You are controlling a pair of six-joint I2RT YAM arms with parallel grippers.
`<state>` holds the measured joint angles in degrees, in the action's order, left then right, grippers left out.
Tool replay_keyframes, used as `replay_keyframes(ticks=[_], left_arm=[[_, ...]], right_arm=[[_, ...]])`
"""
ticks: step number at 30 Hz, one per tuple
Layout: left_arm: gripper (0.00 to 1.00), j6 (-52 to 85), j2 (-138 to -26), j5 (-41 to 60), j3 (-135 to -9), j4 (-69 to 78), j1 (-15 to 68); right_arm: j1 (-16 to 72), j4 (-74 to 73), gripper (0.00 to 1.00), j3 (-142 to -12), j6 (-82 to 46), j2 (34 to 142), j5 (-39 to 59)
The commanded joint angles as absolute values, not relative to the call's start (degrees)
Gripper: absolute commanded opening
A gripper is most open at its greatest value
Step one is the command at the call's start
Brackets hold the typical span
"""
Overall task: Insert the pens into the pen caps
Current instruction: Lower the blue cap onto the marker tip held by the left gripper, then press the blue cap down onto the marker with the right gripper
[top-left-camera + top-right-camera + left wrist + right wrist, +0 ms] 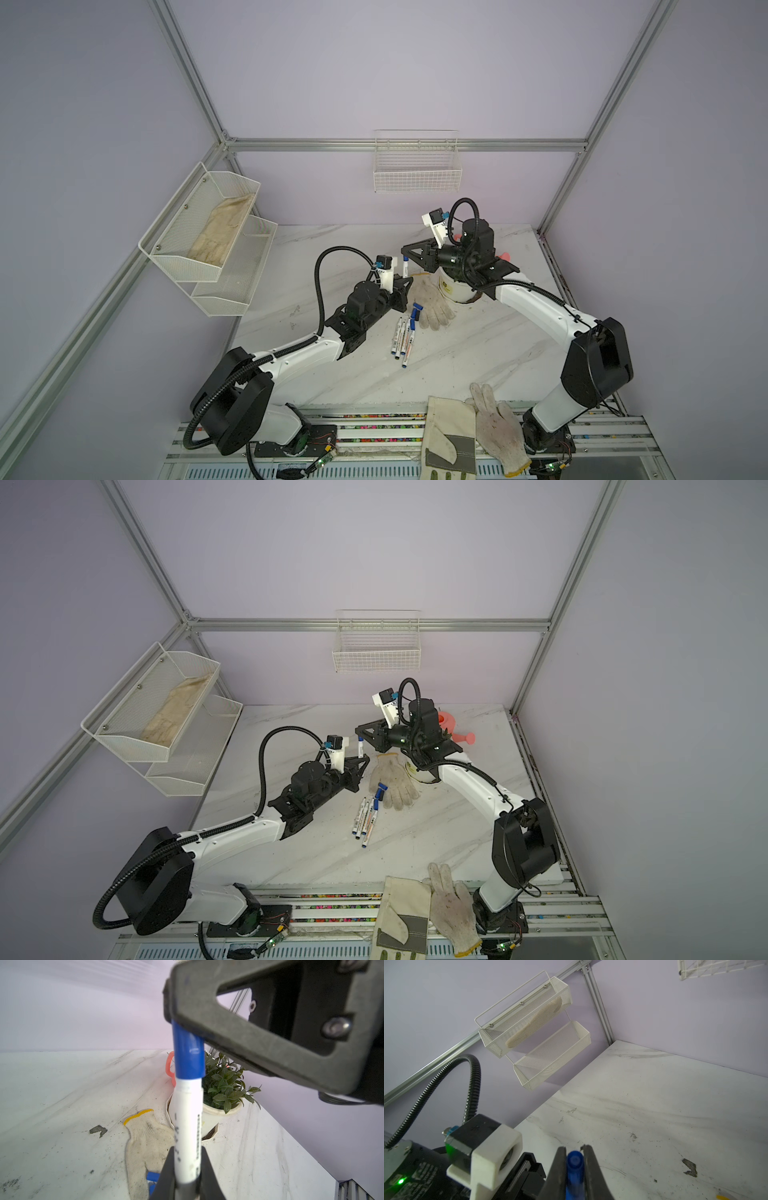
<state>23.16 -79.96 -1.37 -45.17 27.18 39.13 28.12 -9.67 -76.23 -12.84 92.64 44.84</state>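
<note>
My left gripper (408, 281) (187, 1152) is shut on the lower barrel of a white pen (404, 270) (188, 1122), holding it upright above the table. A blue pen cap (188, 1055) (574, 1165) sits over the pen's upper end. My right gripper (404, 251) (574, 1149) comes in from above, shut on that cap. Several more pens (401, 337) (365, 817) lie side by side on the table in both top views. Two loose blue pen caps (416, 308) (377, 803) lie at their far end, against a glove.
A white knitted glove (434, 300) lies next to a potted plant (225, 1082). Behind it stands a pink watering can (453, 729). Two more gloves (496, 424) hang over the front edge. A mesh shelf (208, 224) is on the left wall, a wire basket (417, 166) on the back wall.
</note>
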Motion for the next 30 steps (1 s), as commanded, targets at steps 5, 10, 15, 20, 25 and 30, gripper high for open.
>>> replay_keyframes(ticks=[5, 10, 15, 20, 25, 30], left_arm=[[0.0, 21.5, -80.4, -4.2, -47.7, 36.9, 37.5], [0.0, 18.3, -82.7, -2.6, -47.9, 38.7, 37.5], [0.0, 14.9, -82.6, -2.8, -46.2, 43.6, 37.5], [0.0, 13.5, -81.9, -3.8, -44.4, 48.5, 37.6], [0.0, 10.9, -81.5, -3.2, -43.8, 50.7, 37.9], [0.0, 7.9, -79.2, -3.8, -42.2, 53.4, 38.8]], right_arm=[[27.4, -3.1, 0.08, -74.5, -11.9, 90.4, 52.3], [27.5, 2.3, 0.08, -76.5, -8.8, 91.5, 53.5], [27.5, 5.7, 0.09, -77.7, -7.4, 92.6, 54.8], [27.5, 6.4, 0.1, -77.2, -7.0, 92.1, 53.8], [27.2, 6.4, 0.11, -77.7, -7.1, 92.1, 53.1], [26.3, 6.2, 0.14, -78.7, -7.2, 91.4, 51.7]])
